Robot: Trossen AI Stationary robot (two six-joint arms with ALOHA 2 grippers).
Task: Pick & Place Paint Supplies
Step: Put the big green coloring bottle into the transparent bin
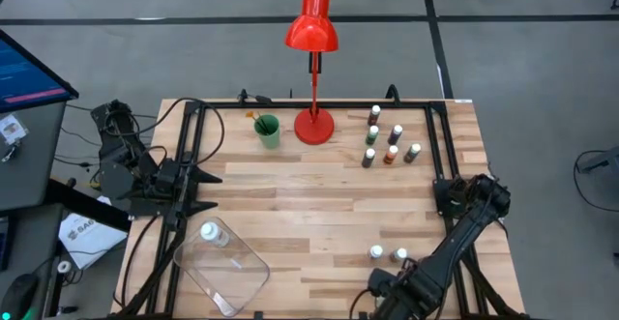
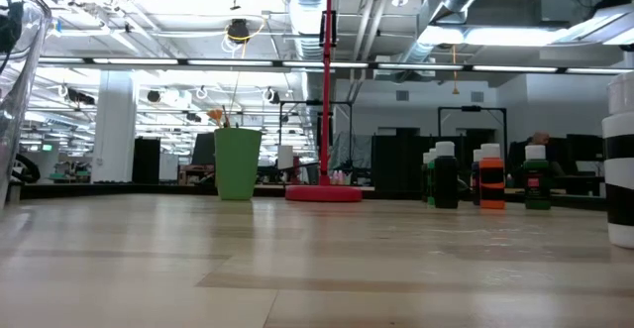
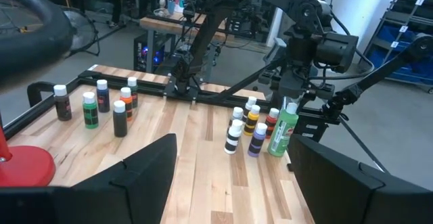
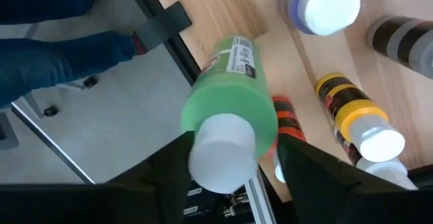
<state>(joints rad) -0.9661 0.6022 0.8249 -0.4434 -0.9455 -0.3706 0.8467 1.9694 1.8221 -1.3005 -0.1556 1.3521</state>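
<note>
While our left gripper [image 1: 215, 190] waits spread wide at the counter's [image 1: 319, 214] nine o'clock edge, our right gripper [image 4: 233, 160] sits at about five o'clock, its fingers straddling the large green bottle [image 4: 230, 95] just below its white cap; whether they pinch it yet, we cannot tell. Beside it stand small paint bottles [image 3: 247, 132]. Six more bottles [image 1: 387, 141] cluster near one o'clock, right of the red lamp [image 1: 312, 69] and green cup [image 1: 267, 130]. A clear tray [image 1: 222, 267] lies at seven o'clock.
</note>
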